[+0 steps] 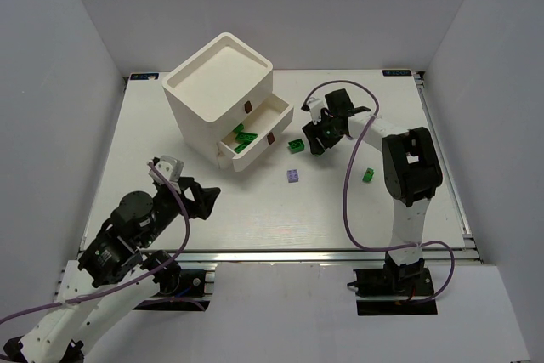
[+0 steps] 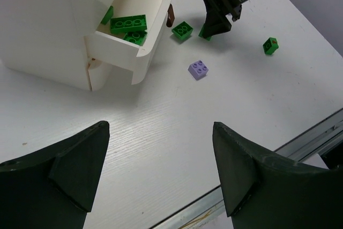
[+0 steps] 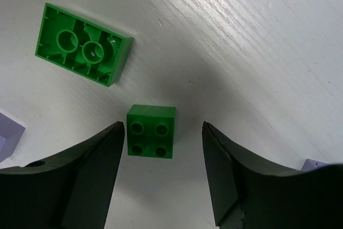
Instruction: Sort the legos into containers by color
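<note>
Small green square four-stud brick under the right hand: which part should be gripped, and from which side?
Grip the small green square four-stud plastic brick by its two opposite flat side walls, coming straight down from above. It lies flat, studs up, clear of the larger upturned green brick, and the open fingers of the right hand stand either side of it.

You are looking at a robotics lab test cell: a white tabletop point(image 1: 255, 210) boxed in by plain pale wall panels point(image 1: 59, 82) left, right and far. An aluminium rail point(image 1: 280, 254) lines its near edge, where the left arm point(image 1: 127, 235) and right arm point(image 1: 408, 167) are mounted, trailing purple cables point(image 1: 347, 201).
</note>
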Controlling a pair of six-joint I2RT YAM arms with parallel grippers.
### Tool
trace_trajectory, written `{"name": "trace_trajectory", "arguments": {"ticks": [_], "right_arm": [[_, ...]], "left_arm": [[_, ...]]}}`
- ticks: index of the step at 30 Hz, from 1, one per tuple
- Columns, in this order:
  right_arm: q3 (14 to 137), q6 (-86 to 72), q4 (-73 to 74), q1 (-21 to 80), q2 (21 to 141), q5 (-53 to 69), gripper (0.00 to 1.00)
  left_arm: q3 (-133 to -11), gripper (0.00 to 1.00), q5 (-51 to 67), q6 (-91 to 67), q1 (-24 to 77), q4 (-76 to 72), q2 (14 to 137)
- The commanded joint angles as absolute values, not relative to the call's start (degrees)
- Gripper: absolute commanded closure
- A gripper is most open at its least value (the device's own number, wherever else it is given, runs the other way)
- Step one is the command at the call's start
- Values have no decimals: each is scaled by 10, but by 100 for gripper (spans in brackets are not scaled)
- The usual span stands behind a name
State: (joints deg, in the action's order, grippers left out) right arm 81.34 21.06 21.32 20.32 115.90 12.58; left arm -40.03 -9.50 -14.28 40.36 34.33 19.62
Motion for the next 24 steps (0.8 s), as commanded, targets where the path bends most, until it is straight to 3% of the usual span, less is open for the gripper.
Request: {"name": "trace_trajectory", "arguments": {"ticks": [1,9,16,24], "right_arm": [[824,224,210,206,1170,117,35],[817,236,205,204,1175,123,58],[804,263,221,202,1125,120,90],[802,321,263,241,942,241,100]], "left_arm": [[-397,13,-112,-153,404,340,190],[-397,12,-125,-158,404,344,187],[-396,11,-131,-162,404,345,183],[-396,11,-134,-163,404,346,189]]}}
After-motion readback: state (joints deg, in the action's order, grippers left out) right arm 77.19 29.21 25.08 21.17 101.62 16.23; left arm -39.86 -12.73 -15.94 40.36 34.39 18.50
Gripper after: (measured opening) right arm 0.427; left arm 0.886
